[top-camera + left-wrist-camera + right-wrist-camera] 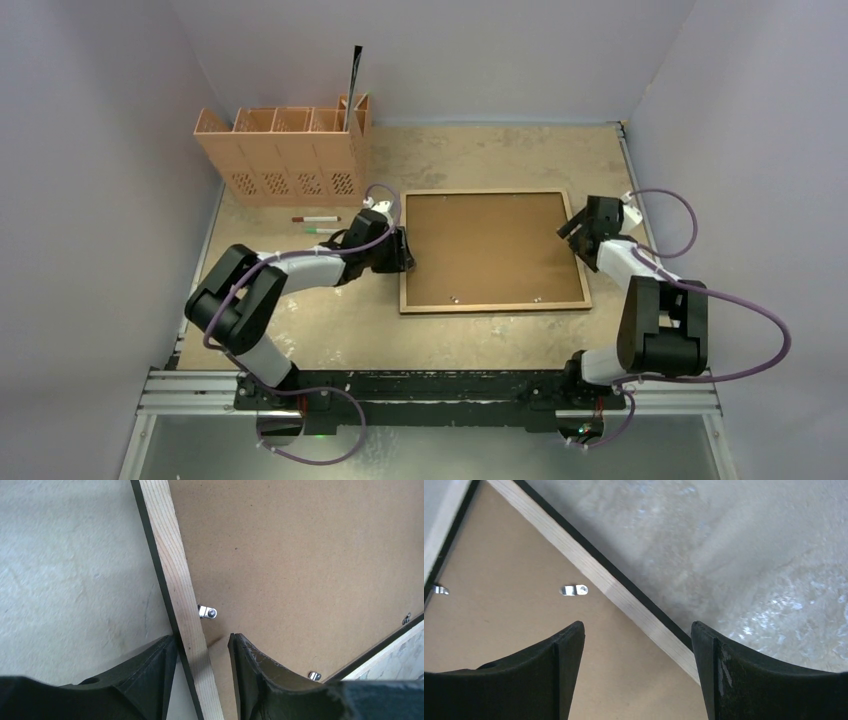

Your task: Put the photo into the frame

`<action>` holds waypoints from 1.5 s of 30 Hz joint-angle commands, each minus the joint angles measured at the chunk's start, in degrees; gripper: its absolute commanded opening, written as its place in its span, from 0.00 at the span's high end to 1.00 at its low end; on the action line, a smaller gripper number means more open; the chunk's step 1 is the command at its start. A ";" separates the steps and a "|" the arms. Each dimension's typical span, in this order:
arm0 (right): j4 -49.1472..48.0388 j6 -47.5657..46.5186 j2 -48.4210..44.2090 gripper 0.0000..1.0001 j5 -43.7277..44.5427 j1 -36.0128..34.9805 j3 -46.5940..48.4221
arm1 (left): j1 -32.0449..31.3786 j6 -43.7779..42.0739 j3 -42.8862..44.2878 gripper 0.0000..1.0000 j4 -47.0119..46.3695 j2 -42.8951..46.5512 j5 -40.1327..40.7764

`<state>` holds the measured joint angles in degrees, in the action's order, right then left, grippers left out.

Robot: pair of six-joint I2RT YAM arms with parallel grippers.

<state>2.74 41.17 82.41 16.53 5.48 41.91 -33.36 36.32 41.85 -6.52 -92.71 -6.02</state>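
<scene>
You have the left end effector (202, 642) with jaws apart, astride the left rail of the frame (492, 303). The frame lies face down mid-counter (480, 155), brown backing board (490, 245) uppermost. Your right end effector (638, 630) hangs wide apart over the right rail.

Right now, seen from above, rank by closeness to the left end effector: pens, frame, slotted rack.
1. Frame: its left rail sits between the left end effector fingers.
2. Pens: on the table to its left.
3. Slotted rack: far-left corner.
</scene>
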 commanded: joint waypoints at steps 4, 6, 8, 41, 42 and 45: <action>-0.98 0.85 -1.85 0.20 -8.66 4.95 -3.81 | -0.09 -1.24 3.90 0.54 -2.51 -4.38 -3.42; -1.26 1.21 -3.23 0.20 -11.74 5.15 -5.34 | -0.04 -1.41 5.96 0.54 -2.87 -5.25 -3.70; -1.42 1.89 -4.84 0.21 -14.78 5.16 -6.86 | -0.11 -1.86 8.62 0.54 -2.54 -6.95 -3.75; -5.34 -0.56 -23.27 0.24 -51.01 4.50 -24.76 | -0.65 -13.70 52.28 0.53 -15.97 -43.87 -13.95; -5.72 -0.81 -22.99 0.24 -52.00 4.22 -24.66 | -0.65 -13.38 53.03 0.53 -16.13 -44.54 -14.87; -7.30 -1.22 -21.55 0.25 -54.73 1.70 -24.08 | -0.65 -12.71 54.93 0.53 -16.23 -46.23 -16.87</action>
<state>-0.75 37.26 58.65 -18.92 12.29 18.87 -29.08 17.52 93.60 -21.50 -136.68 -5.37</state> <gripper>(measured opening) 0.758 0.471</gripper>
